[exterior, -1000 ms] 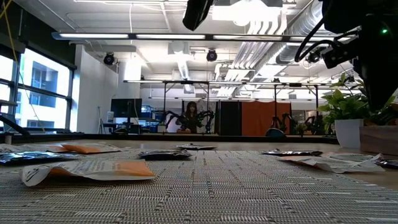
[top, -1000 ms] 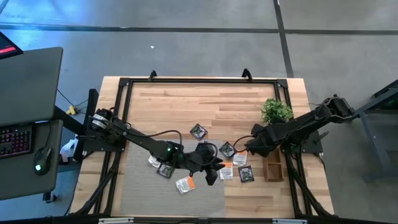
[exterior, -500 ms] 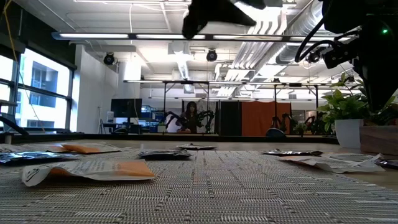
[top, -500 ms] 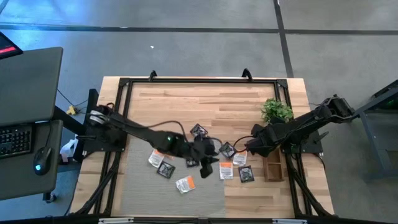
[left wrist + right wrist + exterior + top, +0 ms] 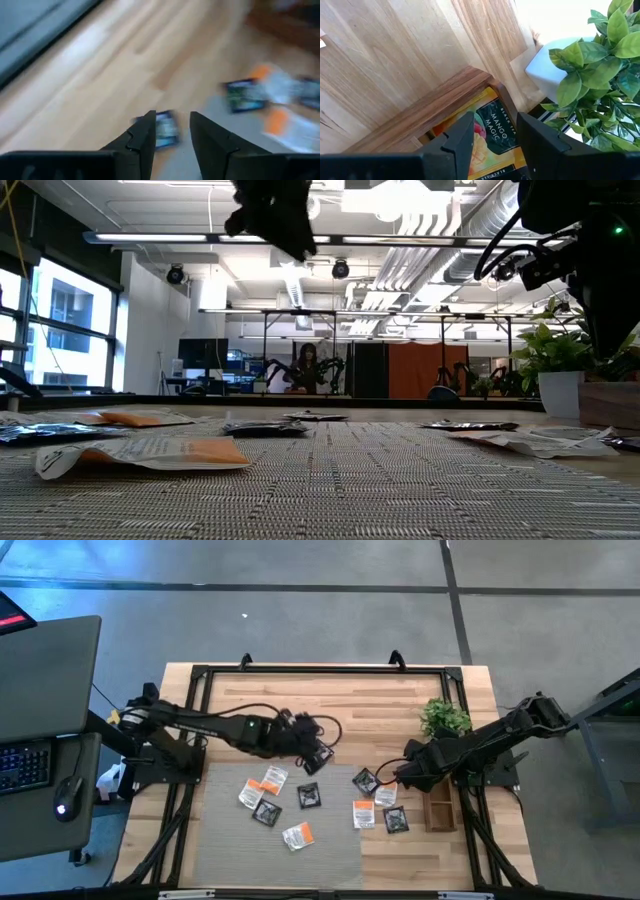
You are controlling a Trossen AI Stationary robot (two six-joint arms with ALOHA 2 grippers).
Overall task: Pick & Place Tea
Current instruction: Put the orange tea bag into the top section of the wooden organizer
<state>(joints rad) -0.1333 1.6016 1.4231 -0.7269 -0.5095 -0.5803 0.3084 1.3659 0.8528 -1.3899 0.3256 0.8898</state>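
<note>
My left gripper (image 5: pixel 318 752) is up over bare wood, fingers slightly parted, holding nothing.

Left wrist view: one black sachet (image 5: pixel 163 129) lies on the table below, seen through the gap between my fingers (image 5: pixel 142 137); more sachets (image 5: pixel 243 95) lie off to one side, blurred. High view: the tea (image 5: pixel 309 796) is scattered on the grey mat (image 5: pixel 220 840) and on the wood beside it, all nearer the front edge than my left gripper. My right gripper (image 5: pixel 431 754) sits by the wooden tray (image 5: pixel 447 107) and the potted plant (image 5: pixel 443 717), fingers a little apart, over a yellow-orange mango sachet (image 5: pixel 492 137) lying in that tray.
</note>
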